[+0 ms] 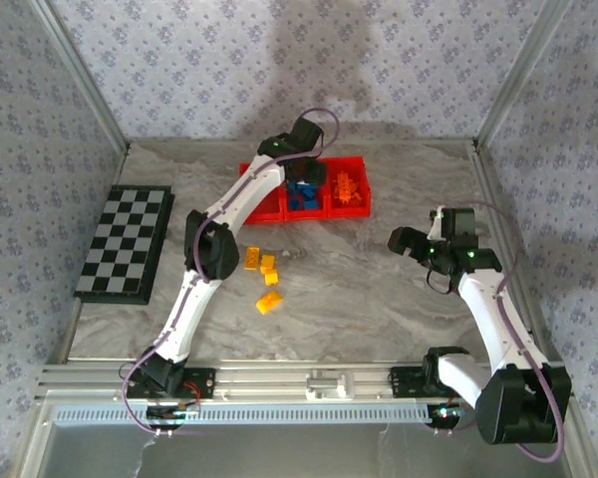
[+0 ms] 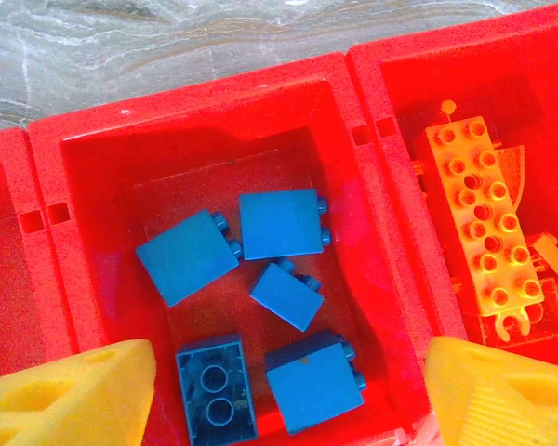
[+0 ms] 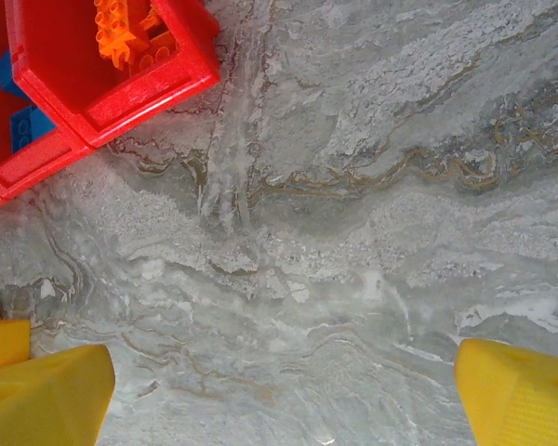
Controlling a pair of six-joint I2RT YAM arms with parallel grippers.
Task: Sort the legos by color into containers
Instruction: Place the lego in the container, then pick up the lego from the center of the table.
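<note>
- While I held the left claw (image 2: 288, 395) over the red containers (image 1: 349, 215), its fingers stood wide apart with nothing between them, directly above the middle bin (image 2: 191, 102).
- Five blue legos (image 2: 281, 223) lay loose on the floor of that middle bin, none stacked on another; I saw no blue out on the counter (image 1: 379, 299), so I judged blue to be finished.
- Orange legos (image 2: 474, 214), a long studded plate among them, sat in the right-hand bin (image 2: 539, 56); that colour also looked done, as far as I could see.
- What I could see of the left-hand bin (image 2: 0, 242) was bare red plastic, though my own arm covered much of it from above, so I could not vouch for all of it.
- Four yellow legos (image 1: 268, 302) were lying in a small cluster on the counter, near the left arm's forearm and well apart from the bins.
- My right claw (image 3: 284, 390) hovered over bare counter to the right of the bins, fingers apart and holding nothing.
- By my reckoning roughly two thirds of the sorting was complete: the yellow cluster was what remained, presumably bound for the left-hand bin.
</note>
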